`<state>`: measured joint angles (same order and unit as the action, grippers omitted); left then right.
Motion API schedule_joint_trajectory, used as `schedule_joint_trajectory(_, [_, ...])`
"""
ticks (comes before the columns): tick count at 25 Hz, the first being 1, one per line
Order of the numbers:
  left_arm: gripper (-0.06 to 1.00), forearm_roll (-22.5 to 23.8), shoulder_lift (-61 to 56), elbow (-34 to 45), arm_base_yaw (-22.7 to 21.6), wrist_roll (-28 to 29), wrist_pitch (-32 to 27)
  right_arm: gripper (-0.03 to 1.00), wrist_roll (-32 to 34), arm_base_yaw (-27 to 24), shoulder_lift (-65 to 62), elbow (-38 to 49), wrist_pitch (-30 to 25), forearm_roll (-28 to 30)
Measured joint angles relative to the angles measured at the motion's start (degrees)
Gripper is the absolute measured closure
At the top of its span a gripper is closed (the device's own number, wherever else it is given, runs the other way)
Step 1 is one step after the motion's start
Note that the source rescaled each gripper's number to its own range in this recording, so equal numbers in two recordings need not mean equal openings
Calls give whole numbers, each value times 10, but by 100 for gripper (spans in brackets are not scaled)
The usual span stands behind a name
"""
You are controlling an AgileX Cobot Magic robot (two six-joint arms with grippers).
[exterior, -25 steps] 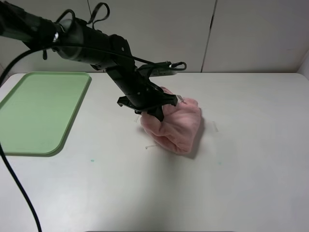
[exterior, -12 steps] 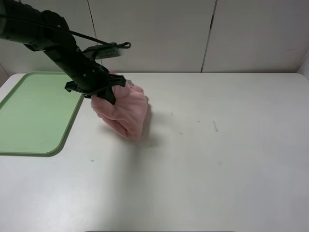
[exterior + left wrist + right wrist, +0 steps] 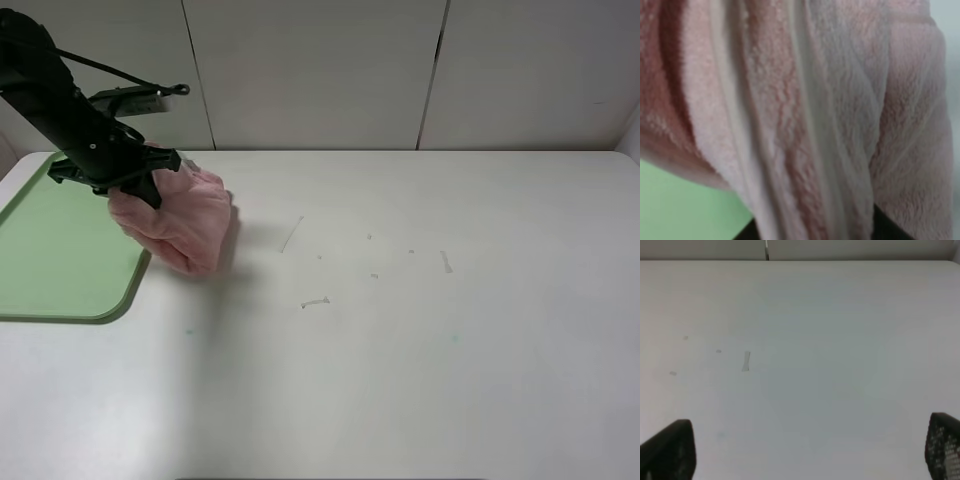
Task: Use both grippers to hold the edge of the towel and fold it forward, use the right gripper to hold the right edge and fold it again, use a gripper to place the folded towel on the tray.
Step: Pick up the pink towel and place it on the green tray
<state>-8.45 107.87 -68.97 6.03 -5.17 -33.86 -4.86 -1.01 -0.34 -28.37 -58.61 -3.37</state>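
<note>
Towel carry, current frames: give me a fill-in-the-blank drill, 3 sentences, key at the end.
1. The left end effector holds a folded towel whose color is ____.
2. The towel hangs over the right edge of the ____ tray.
3. The right end effector shows fingertips spread wide apart over bare table, so it is ____.

Missing words: pink; green; open

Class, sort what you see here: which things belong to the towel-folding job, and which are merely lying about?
Part of the job:
pink towel
green tray
left gripper, shut on the towel
right gripper, open above bare table

Merely lying about:
small scraps on the white table
</note>
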Motion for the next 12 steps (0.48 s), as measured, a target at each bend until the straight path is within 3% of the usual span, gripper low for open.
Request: schedule_joint_trajectory(12, [78, 78, 0, 0, -90, 7, -1, -3, 0, 0, 0, 0, 0, 0])
